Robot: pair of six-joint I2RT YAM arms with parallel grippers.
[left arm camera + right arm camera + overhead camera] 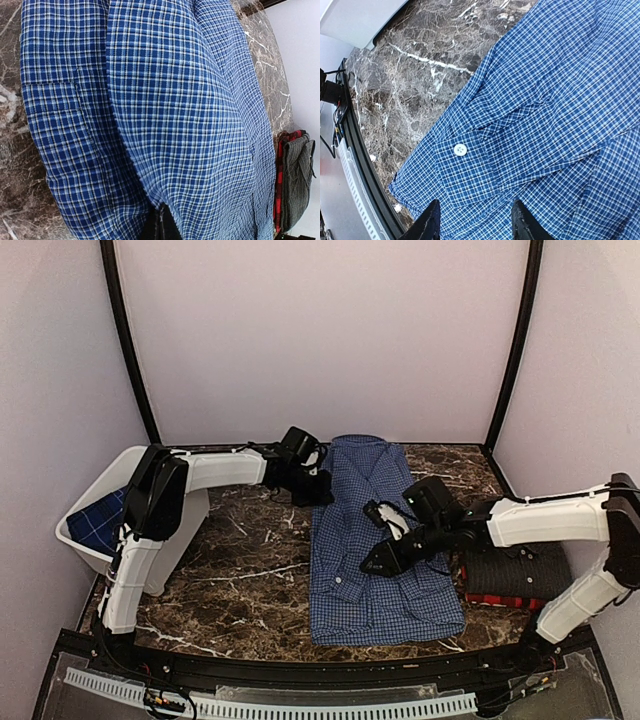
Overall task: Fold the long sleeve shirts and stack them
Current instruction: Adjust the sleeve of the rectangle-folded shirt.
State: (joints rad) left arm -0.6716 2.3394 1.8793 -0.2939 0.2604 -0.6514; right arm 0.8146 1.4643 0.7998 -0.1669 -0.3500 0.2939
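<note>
Shirt (372, 585) in blue-and-white check lies lengthwise on the desk (250, 560), collar far and hem near, its far left edge pinched in the closed left fingers (159, 227), while the right fingers (427, 222) hang apart and empty over a mid-length cuff (465, 167), nearer the hem.

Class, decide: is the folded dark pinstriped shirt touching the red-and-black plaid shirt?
Touching. Top view: dark pinstriped shirt lies stacked directly on red-and-black plaid shirt.

White arms (225, 470), black joints (160, 490)

No legible txt or labels.
</note>
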